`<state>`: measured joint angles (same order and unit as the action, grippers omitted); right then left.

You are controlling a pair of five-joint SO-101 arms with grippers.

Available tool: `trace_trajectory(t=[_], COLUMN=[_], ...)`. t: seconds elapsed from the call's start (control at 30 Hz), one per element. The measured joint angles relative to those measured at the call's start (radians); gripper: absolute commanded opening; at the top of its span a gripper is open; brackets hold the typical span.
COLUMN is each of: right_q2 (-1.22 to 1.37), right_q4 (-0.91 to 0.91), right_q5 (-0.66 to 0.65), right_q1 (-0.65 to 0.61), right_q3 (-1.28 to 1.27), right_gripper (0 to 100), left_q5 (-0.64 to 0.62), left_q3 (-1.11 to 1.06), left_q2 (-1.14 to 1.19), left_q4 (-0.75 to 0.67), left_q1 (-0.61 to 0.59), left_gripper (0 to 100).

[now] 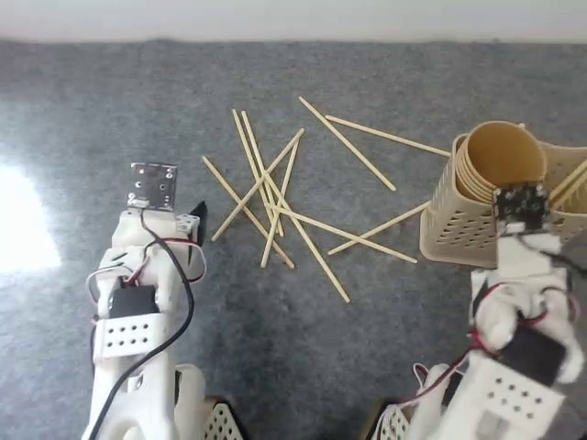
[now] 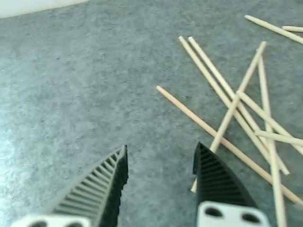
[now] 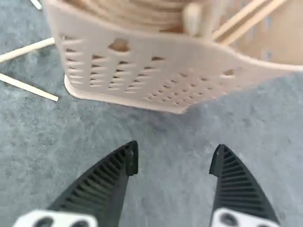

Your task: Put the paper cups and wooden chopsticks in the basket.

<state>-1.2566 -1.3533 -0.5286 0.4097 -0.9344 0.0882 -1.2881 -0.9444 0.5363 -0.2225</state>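
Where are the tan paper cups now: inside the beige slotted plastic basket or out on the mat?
Inside. The stacked tan paper cups sit within the beige slotted plastic basket.

- The left arm (image 1: pixel 138 312) rises from its base at the near left of the high view and stretches forward, wrist tipped downward.
- The left gripper (image 2: pixel 161 158) is open, its two ribbed black fingers (image 2: pixel 106 182) spread wide apart.
- The right arm (image 1: pixel 518 353) stands at the near right, angled forward, wrist tipped downward.
- The right gripper (image 3: pixel 176 153) is likewise open, tips well apart.
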Motion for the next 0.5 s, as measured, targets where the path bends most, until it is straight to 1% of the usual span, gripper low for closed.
trace_trajectory(t=[0.17,0.33,0.43,0.5], right_q2=[-0.15,-0.264,-0.319,-0.358], right_q4=[0.107,0.21,0.241,0.245], right_q5=[-0.025,-0.032,-0.032,-0.017], right_q1=[-0.04,-0.086,-0.12,-0.141], right_q3=[-0.242,-0.423,-0.502,-0.555], right_gripper=[24.8,24.8,24.8,24.8], left_q5=[0.0,0.0,0.0,0.0], left_q3=[0.04,0.043,0.051,0.092], left_q2=[0.0,0.0,0.0,0.006], left_q4=[0.057,0.058,0.058,0.094], left_q1=[0.068,0.167,0.232,0.258], left_gripper=[21,21,22,22])
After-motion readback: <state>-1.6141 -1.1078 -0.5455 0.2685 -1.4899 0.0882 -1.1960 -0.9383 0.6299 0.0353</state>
